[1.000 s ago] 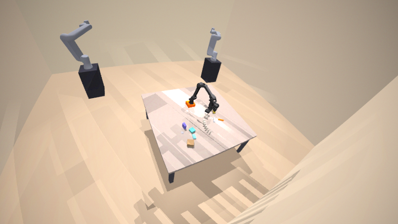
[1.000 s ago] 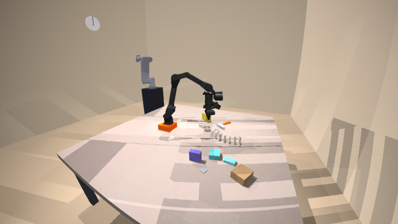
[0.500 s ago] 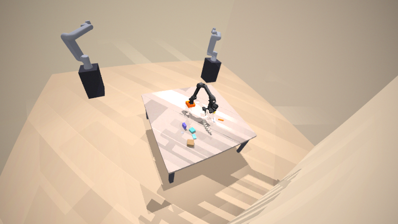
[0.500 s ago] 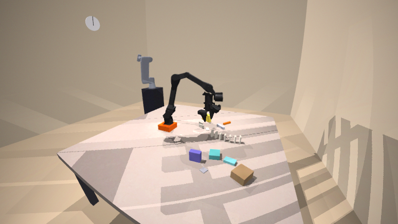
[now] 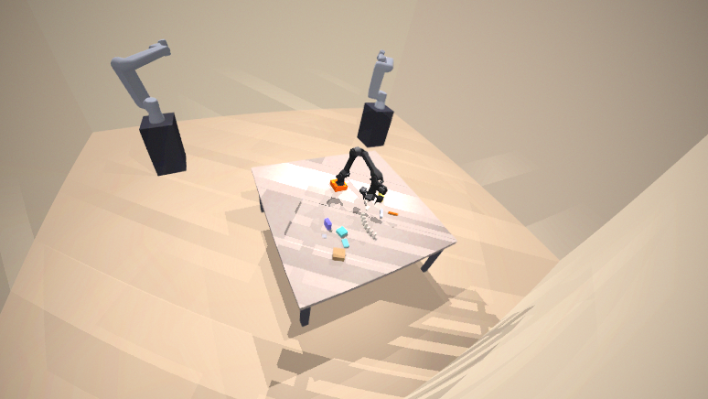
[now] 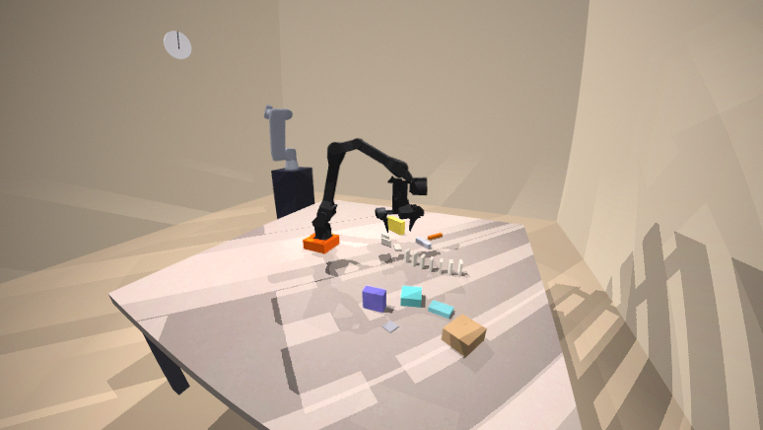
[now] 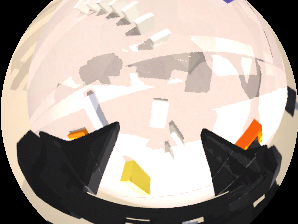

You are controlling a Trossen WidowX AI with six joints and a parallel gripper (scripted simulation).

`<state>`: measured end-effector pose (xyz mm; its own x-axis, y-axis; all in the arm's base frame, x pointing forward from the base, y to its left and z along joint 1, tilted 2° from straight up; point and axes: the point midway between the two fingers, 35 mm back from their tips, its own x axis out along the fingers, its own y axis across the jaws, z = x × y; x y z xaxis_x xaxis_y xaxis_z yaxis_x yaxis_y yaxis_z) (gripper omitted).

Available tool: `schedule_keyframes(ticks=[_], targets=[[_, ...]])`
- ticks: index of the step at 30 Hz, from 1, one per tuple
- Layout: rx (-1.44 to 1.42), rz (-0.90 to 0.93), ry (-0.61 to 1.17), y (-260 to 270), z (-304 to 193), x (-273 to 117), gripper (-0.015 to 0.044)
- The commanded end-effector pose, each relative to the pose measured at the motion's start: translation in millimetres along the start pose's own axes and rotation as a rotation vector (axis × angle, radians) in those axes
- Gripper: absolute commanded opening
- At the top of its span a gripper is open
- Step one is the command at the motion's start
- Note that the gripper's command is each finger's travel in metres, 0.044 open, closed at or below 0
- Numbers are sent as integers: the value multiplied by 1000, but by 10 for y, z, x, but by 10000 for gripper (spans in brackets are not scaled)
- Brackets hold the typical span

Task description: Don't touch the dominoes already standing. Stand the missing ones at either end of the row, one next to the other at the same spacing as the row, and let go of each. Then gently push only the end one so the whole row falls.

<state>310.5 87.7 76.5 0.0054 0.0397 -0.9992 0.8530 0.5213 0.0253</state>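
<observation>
A row of several white dominoes (image 6: 435, 262) (image 5: 369, 229) (image 7: 109, 11) stands on the table (image 6: 213, 320) (image 5: 306, 282). Two more white dominoes sit at the row's end nearest the arm. One (image 6: 385, 239) (image 7: 160, 112) looks upright, the other (image 6: 397, 247) (image 7: 177, 137) lies flat beside it. My gripper (image 6: 400, 214) (image 5: 371, 198) (image 7: 160, 156) is open and empty. It hangs a little above these two dominoes. A yellow block (image 6: 395, 225) (image 7: 136, 176) lies on the table just behind the fingers, apart from them.
A grey-blue bar (image 6: 423, 243) (image 7: 96, 106) and a small orange piece (image 6: 435, 235) (image 5: 392, 213) lie beyond the row. A purple cube (image 6: 374, 298), two cyan blocks (image 6: 411, 295) (image 6: 441, 309), a tan box (image 6: 463, 332) and a small grey tile (image 6: 389, 325) lie nearer the front. The arm's orange base (image 6: 320, 243) stands to the left.
</observation>
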Motion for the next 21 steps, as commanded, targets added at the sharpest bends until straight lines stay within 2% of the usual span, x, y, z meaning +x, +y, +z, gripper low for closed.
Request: schedule_keyframes(ticks=[1, 3, 10, 21], targets=[[32, -2, -3, -31, 7, -5, 440], [32, -2, -3, -25, 8, 56, 440], [32, -2, -3, -29, 2, 633, 440], [32, -2, -3, -21, 18, 756, 440]])
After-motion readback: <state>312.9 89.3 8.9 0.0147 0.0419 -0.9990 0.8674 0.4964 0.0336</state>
